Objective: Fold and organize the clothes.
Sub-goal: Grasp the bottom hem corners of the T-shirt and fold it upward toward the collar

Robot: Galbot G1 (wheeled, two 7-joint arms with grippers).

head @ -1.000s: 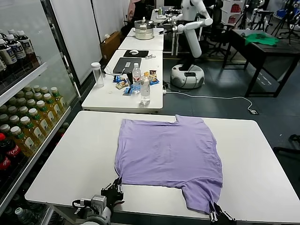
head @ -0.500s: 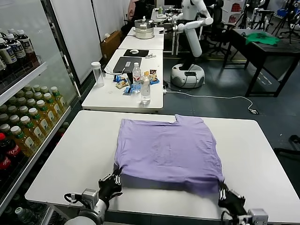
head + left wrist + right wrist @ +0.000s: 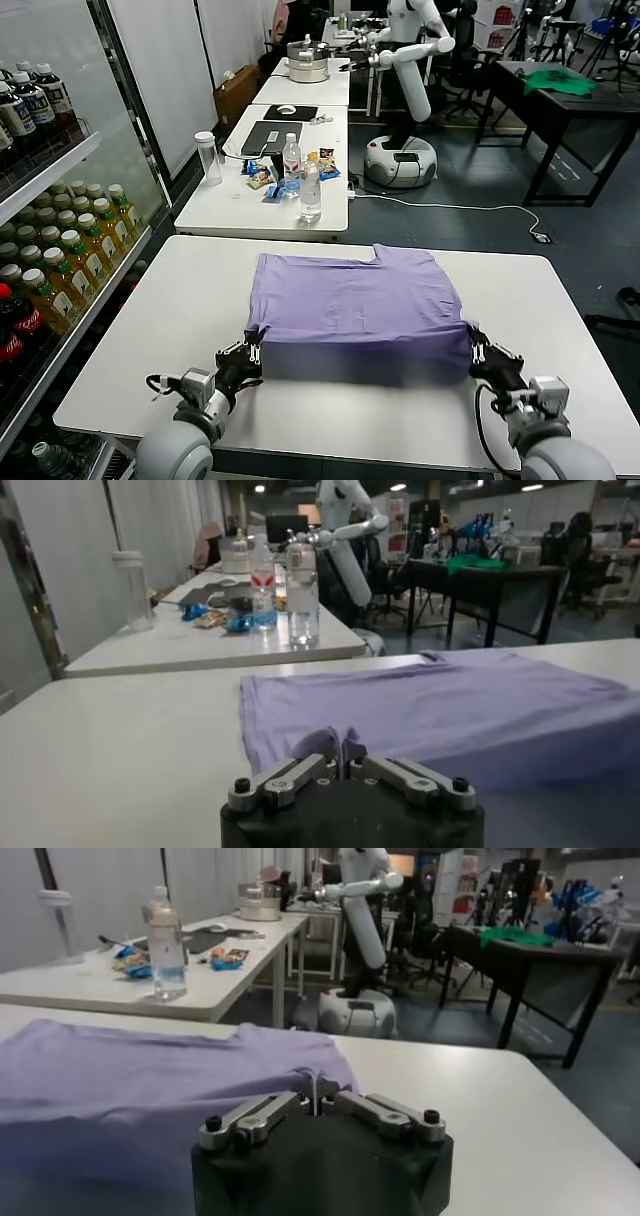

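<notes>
Gripping the near edge of the lavender t-shirt (image 3: 357, 305), your two grippers had the fabric pinched at its two near corners and raised off the white table (image 3: 150, 340). Your left gripper (image 3: 247, 357) was closed on the shirt's near-left corner, and in the left wrist view a small fold of purple cloth stood clamped between its fingers (image 3: 300, 772), with the rest of the shirt (image 3: 470, 710) spreading away beyond that gripper (image 3: 345, 770). Your right gripper (image 3: 481, 355) was closed on the shirt's near-right corner; the right wrist view showed a thin edge of cloth caught between its jaws (image 3: 318, 1106), and the shirt (image 3: 150, 1073) stretched off to one side of it.

Relative to the shirt, both grippers sat just at its near edge, one at each end, so the edge ran as a taut line between them. That lifted edge cast a dark band of shadow onto the table directly beneath it. The far part of the shirt lay flat on the table, the notch where a sleeve meets the body at the far edge, away from both grippers.

Beyond the shirt's far edge stood another white table (image 3: 240, 205) with water bottles (image 3: 309, 190) and snack packets (image 3: 265, 178) on it. To the shirt's left ran shelves of bottled drinks (image 3: 60, 265).
</notes>
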